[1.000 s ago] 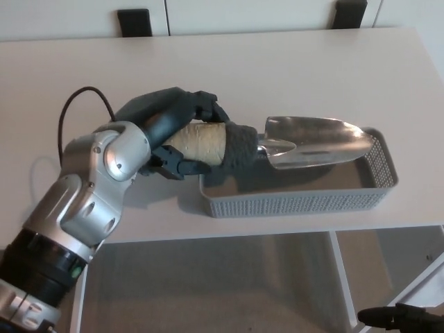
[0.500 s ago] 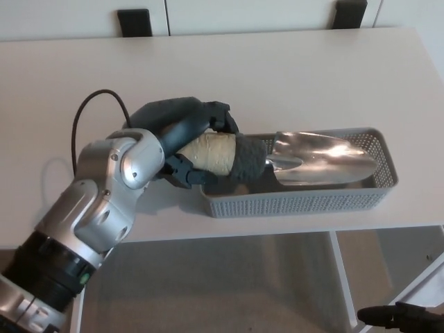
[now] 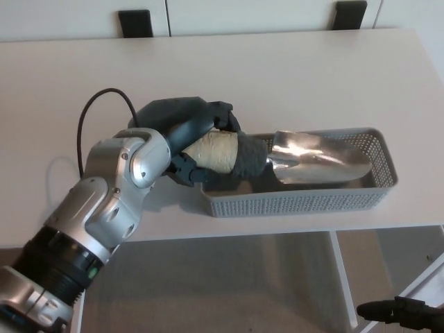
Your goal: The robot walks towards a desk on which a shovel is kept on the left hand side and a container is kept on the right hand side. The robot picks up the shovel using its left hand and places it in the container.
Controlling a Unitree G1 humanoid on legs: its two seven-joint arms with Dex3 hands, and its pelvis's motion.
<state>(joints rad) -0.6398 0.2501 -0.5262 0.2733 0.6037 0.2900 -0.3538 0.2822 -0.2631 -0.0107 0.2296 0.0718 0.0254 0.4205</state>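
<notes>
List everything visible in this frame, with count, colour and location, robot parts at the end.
desk: 1, white, fills the upper part of the view.
container: 1, grey mesh tray, near the desk's front edge, right of centre.
shovel: 1, shiny metal blade inside the container, beige and dark grey handle over its left rim.
black brackets: 2, black, along the far desk edge.
cable: 1, black, looping above the wrist.
left hand: 1, dark grey, closed around the shovel handle.
left arm: 1, silver and black, entering from lower left.
right hand: 1, black, partly in view at lower right.

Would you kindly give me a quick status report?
Left hand shut on shovel. Blade inside container, handle over its left rim. Right hand partly in view at lower right. Nothing in the way.
</notes>
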